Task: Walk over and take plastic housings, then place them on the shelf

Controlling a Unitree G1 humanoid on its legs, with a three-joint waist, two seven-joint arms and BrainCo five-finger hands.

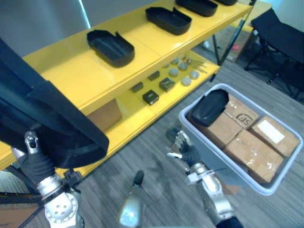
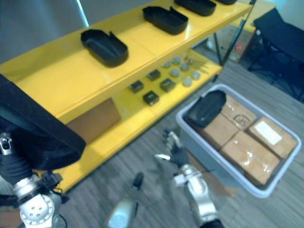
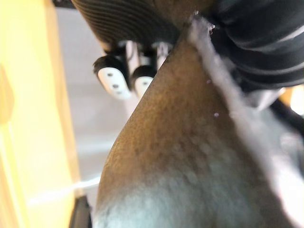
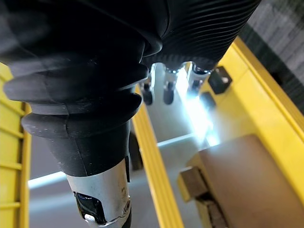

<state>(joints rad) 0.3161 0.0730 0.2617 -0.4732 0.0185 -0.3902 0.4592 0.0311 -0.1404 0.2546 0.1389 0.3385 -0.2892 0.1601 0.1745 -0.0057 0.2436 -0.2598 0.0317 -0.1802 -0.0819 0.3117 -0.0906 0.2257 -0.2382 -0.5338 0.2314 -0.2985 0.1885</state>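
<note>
A large black plastic housing (image 1: 52,128) fills the lower left, held up close against the yellow shelf's (image 1: 71,71) front edge. My left hand (image 3: 114,81) grips it from beneath; its dark fingertips show past the housing's rim (image 3: 190,156). Four more black housings (image 1: 110,46) (image 1: 168,20) (image 1: 197,5) lie in a row on the top shelf. Another housing (image 1: 209,106) rests on cardboard boxes in a grey bin (image 1: 202,149) on the floor. My right hand (image 1: 182,147) hangs open and empty just left of the bin, above the floor.
The lower shelf (image 1: 142,114) carries small black blocks (image 1: 150,97), grey round discs (image 1: 185,80) and a cardboard box (image 1: 103,115). Brown boxes (image 1: 254,152) fill the bin. A black folding chair (image 1: 280,38) stands at the far right, beyond the shelf's end.
</note>
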